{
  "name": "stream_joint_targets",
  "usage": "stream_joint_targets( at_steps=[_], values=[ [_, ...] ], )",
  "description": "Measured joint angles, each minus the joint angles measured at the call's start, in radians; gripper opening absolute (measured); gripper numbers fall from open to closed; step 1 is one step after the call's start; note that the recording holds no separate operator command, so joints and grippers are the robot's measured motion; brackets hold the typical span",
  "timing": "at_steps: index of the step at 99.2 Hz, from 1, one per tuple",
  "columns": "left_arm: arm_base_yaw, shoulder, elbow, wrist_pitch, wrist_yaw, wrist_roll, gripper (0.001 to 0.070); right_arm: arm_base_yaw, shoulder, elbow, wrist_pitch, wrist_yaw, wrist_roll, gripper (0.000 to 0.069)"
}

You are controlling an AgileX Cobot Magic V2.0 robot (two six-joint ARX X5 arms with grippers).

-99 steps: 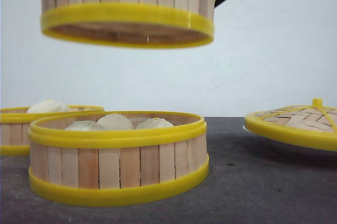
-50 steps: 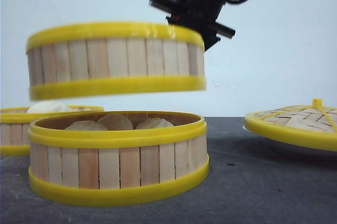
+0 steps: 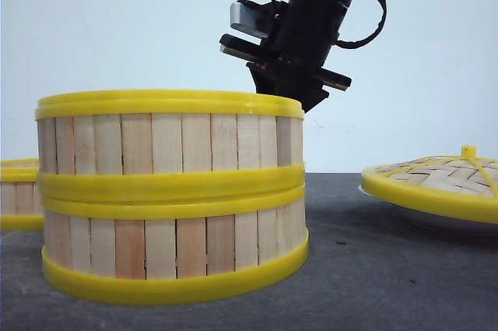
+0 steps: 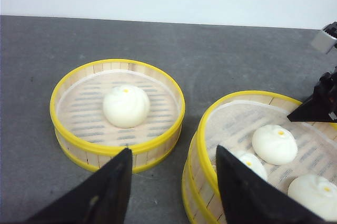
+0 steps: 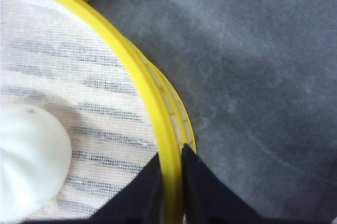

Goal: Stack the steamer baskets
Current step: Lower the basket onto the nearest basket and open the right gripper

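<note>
Two steamer baskets are stacked at the front left of the table, the upper basket (image 3: 167, 140) resting on the lower basket (image 3: 175, 249). My right gripper (image 3: 289, 101) is shut on the upper basket's yellow rim (image 5: 158, 129), one finger inside and one outside. White buns (image 4: 274, 144) lie in this upper basket. A third steamer basket (image 4: 117, 110) with one bun stands beside the stack, further left. My left gripper (image 4: 172, 150) hangs open above the gap between this basket and the stack, holding nothing.
A domed woven lid (image 3: 440, 177) with a yellow rim and knob rests on a white plate (image 3: 436, 218) at the right. Dark grey tabletop (image 3: 366, 269) lies between the stack and the plate. A pale wall stands behind.
The right gripper has lowered the held basket from high above down onto the basket with buns. The two now sit rim to rim.
</note>
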Motion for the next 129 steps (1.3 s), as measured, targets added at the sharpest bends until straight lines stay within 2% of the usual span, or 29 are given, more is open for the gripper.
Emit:
stream_joint_targets(
  at_steps=[13, 18, 31, 36, 41, 53, 70, 91, 106, 129],
  values=[
    [0.0, 0.0, 0.0, 0.0, 0.0, 0.003, 0.0299, 0.001, 0.0, 0.0, -0.001, 0.001, 0.0, 0.0029],
    [0.0, 0.0, 0.0, 0.0, 0.0, 0.004, 0.0299, 0.001, 0.0, 0.0, -0.002, -0.001, 0.002, 0.0049],
    [0.0, 0.0, 0.0, 0.001, 0.0, 0.01, 0.0299, 0.006, 0.0, 0.0, 0.001, 0.006, 0.01, 0.0305],
    [0.0, 0.0, 0.0, 0.005, 0.0, 0.011, 0.0299, 0.008, -0.004, 0.0, 0.011, 0.021, 0.01, 0.036],
    [0.0, 0.0, 0.0, 0.011, -0.003, 0.014, 0.0299, 0.008, -0.013, -0.001, 0.022, 0.027, 0.01, 0.0383],
    [0.0, 0.0, 0.0, 0.017, -0.032, 0.021, 0.0299, 0.008, -0.084, -0.007, 0.058, 0.067, 0.01, 0.0398],
    [0.0, 0.0, 0.0, 0.031, -0.079, 0.026, 0.0299, 0.01, -0.278, -0.007, 0.1, 0.118, 0.0, 0.04],
    [0.0, 0.06, 0.002, 0.051, -0.201, 0.03, 0.0299, 0.054, -0.51, -0.007, 0.082, 0.177, -0.023, 0.04],
    [0.005, 0.187, 0.002, 0.103, -0.209, 0.061, 0.0299, 0.113, -0.648, -0.006, 0.041, 0.212, -0.027, 0.04],
    [0.068, 0.415, 0.011, 0.264, -0.209, 0.076, 0.0299, 0.224, -0.78, -0.006, -0.081, 0.369, -0.029, 0.04]
  ],
)
